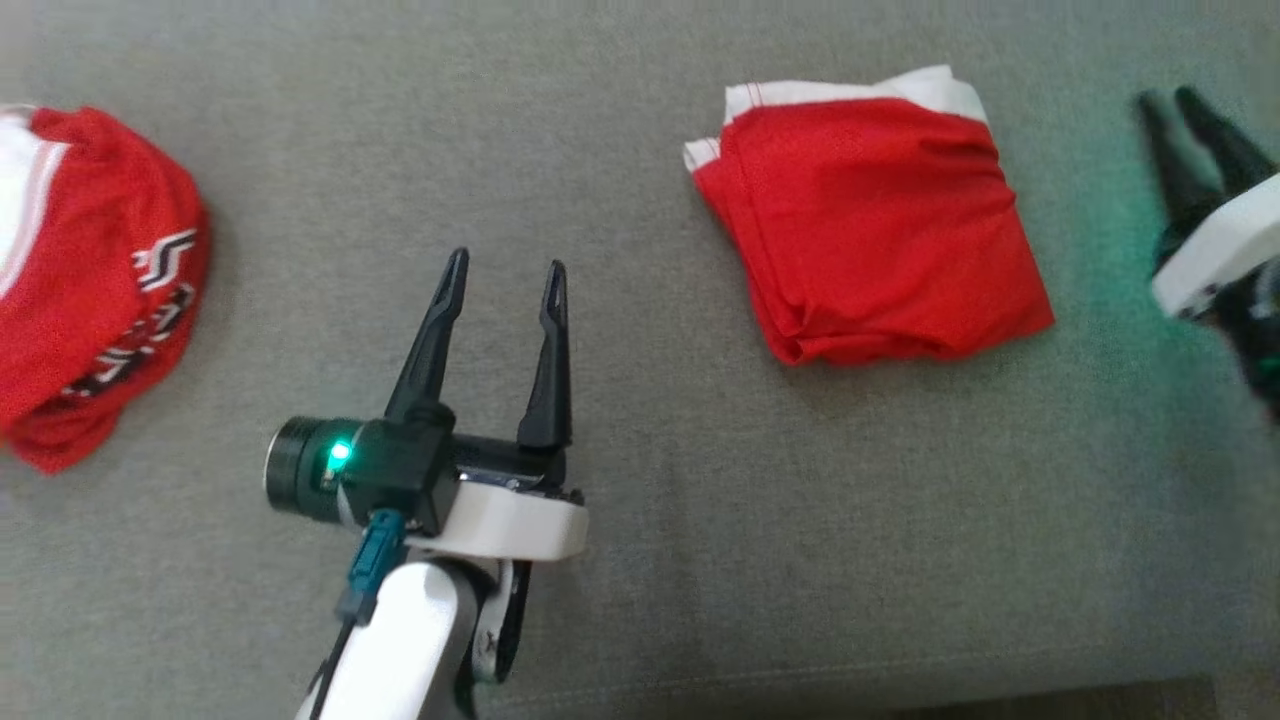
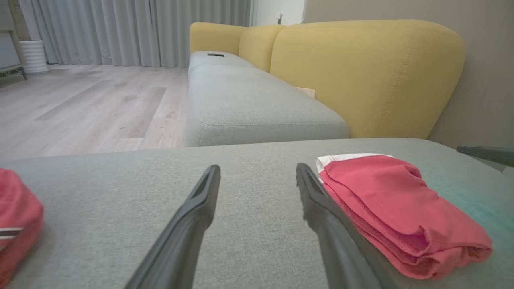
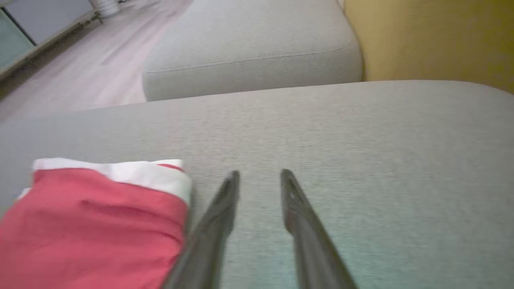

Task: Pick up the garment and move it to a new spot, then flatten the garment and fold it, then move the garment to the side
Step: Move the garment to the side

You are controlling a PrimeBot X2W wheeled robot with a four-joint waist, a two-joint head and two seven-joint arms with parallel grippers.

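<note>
Right pincer point(image 3: 260, 173) part-open and empty, near the folded red garment point(image 3: 92, 224); left pincer point(image 1: 507, 262) wide, empty.

Long grey sofa seat point(image 2: 257, 100); yellow backrest point(image 2: 361, 76) rising behind it, pale wood floor point(image 2: 92, 104) beside it, grey curtains point(image 2: 132, 32) far beyond.

Left gripper point(image 2: 258, 168): fingers point(image 2: 192, 216) spread, nothing between. Folded red garment point(image 2: 393, 200) lies right of them on grey seat point(image 2: 249, 192).
</note>
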